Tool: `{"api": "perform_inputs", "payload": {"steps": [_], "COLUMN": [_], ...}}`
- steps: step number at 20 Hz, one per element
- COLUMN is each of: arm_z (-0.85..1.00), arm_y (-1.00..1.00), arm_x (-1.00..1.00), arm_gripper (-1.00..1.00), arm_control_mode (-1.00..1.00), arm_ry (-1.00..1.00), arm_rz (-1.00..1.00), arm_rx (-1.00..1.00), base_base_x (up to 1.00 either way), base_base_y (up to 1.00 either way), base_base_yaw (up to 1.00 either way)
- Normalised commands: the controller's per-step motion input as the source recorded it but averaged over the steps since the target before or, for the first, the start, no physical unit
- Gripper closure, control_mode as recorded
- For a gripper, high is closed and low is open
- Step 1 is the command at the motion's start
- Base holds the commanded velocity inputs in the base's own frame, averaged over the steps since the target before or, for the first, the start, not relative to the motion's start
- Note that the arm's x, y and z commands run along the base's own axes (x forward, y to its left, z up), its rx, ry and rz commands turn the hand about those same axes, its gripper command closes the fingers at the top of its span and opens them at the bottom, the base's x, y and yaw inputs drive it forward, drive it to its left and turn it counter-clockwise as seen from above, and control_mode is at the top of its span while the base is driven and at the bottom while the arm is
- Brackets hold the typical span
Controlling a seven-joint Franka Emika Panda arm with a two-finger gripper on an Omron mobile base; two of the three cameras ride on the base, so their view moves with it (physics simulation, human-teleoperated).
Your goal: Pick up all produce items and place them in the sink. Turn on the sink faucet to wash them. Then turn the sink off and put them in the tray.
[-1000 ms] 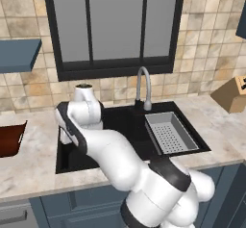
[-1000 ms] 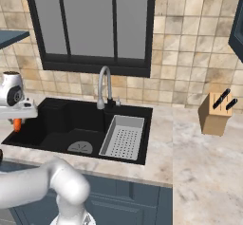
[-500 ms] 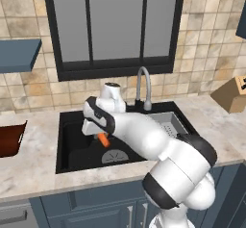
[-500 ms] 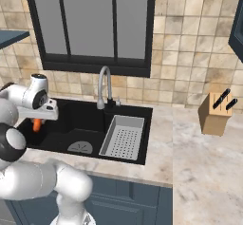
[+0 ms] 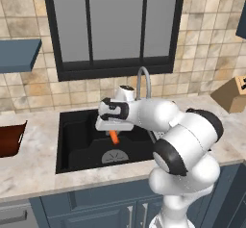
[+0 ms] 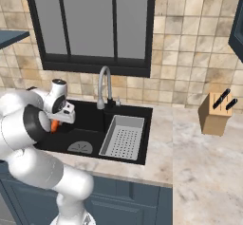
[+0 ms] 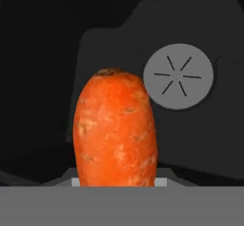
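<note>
Matt black sink (image 5: 79,145), marble-look counter (image 5: 29,171)

No text, label, brand, number or sign can be read anywhere in these views.

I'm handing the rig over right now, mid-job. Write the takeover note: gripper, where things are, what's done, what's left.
Gripper: shut on the carrot, held above the sink, drain disc below it.
Faucet: no water seen running.
Tray: on the counter left of the sink.
Done: carrot picked up and brought over the basin.
Left: release it in the sink, run the faucet, shut it off, move carrot to tray.
</note>
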Motion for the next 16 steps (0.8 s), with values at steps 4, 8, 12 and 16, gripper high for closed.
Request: {"api": "perform_inputs", "payload": {"steps": [4, 8, 12, 16], "arm_z": [-0.37, -0.31, -0.28, -0.32], "arm_y": [-0.17, -0.14, -0.14, -0.15], "arm_x": [0.35, 0.30, 0.23, 0.15], "arm_gripper": [1.00, 1.00, 1.00, 1.00], "arm_control_mode": [-1.00, -1.00, -1.00, -1.00], "arm_ry": [0.00, 0.00, 0.00, 0.00], "arm_rz": [-0.17, -0.18, -0.18, -0.15], "arm_rx": [-0.06, -0.06, -0.04, -0.03], "base_base_x": [0.00, 0.00, 0.00, 0.00], "base_base_y": [0.00, 0.00, 0.00, 0.00], "base_base_yaw": [0.00, 0.00, 0.00, 0.00]}}
